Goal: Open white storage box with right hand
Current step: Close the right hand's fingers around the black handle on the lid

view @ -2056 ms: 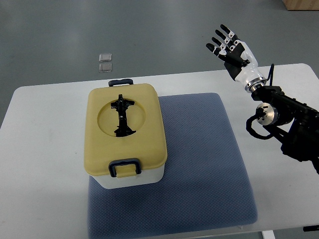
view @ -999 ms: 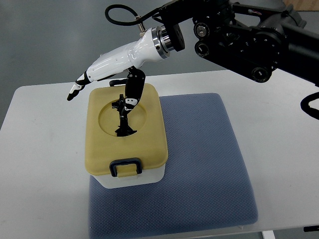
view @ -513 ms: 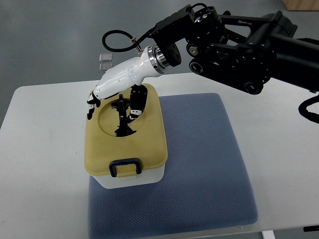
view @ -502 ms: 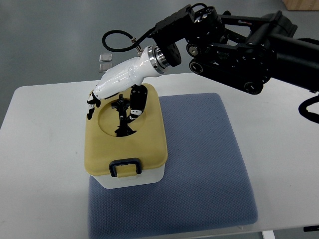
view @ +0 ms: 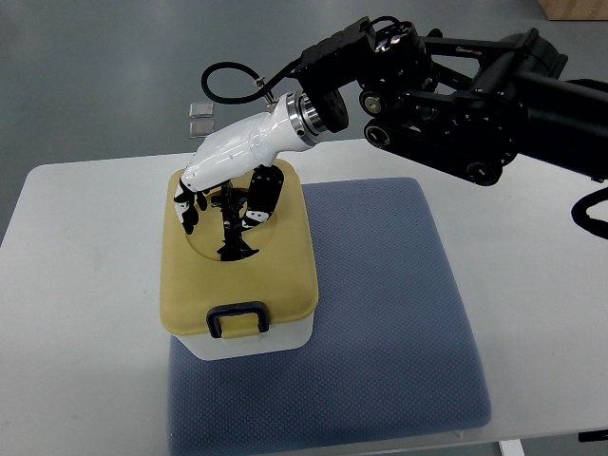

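The white storage box stands on the left part of a blue mat, its yellow lid shut. A black folding handle lies in the lid's round recess. A black latch sits at the front edge; the rear latch is hidden behind the hand. My right hand reaches in from the upper right and hovers over the recess. Its fingers point down left of the handle and the thumb points down on its right. The wide gap between them holds nothing.
The blue mat covers the middle of the white table. The bulky black right arm spans the upper right above the table's far edge. Two small clear pieces lie on the grey floor beyond.
The right hand swung in from the far right to above the box. In the last half second it dropped lower and its fingers turned down over the recess beside the handle.
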